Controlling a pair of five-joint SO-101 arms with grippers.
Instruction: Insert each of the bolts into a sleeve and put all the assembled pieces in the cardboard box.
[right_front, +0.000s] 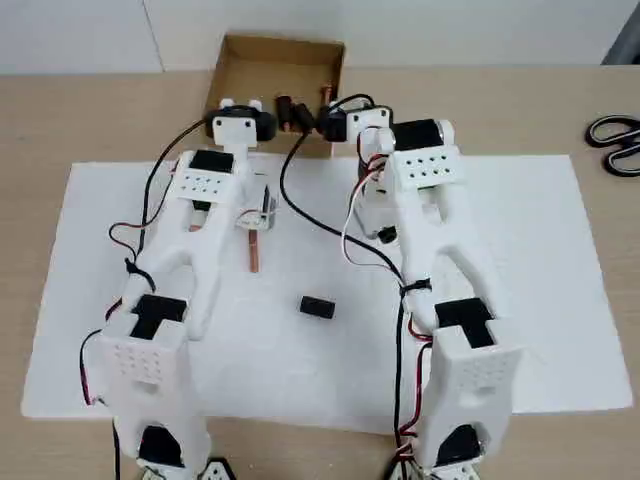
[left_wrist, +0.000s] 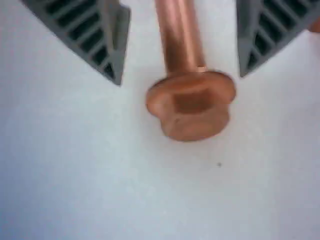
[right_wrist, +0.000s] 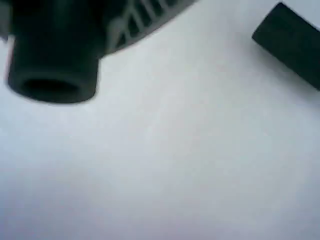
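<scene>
From above, a bolt (right_front: 254, 250) lies left of centre on the white sheet (right_front: 520, 300), with the cardboard box (right_front: 270, 70) at the top. In the left wrist view the left gripper (left_wrist: 180, 72) gapes wide astride the bolt's shank, so grasping looks to be in hand. The right gripper (right_wrist: 60, 30), upper left in its own view, clamps 1 sleeve (right_wrist: 52, 67); next the bolt needs pinching and aiming at that bore.

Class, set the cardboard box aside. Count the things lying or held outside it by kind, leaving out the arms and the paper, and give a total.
Bolts: 2
Sleeves: 2, a loose sleeve and a held sleeve
Scissors: 1
Total: 5
</scene>
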